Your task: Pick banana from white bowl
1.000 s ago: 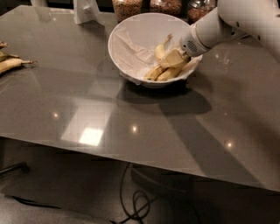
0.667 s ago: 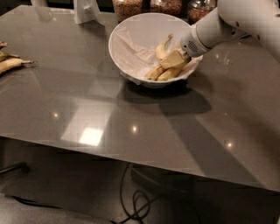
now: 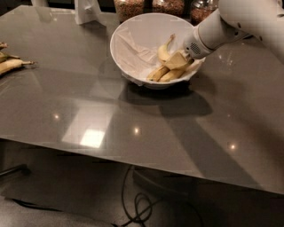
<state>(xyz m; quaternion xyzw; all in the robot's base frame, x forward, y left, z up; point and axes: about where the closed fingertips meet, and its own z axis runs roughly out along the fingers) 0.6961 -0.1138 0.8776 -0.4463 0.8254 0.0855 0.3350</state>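
Observation:
The white bowl stands at the back middle of the grey table, lined with crumpled white paper. A yellow banana lies inside its right half, stem pointing up. My gripper reaches into the bowl from the right on a white arm and sits low against the bowl's inner right side, just in front of the banana and touching or nearly touching it.
Other bananas lie at the table's left edge. Glass jars of dry food and a white stand line the back edge. The table's front edge is near, with cables on the floor below.

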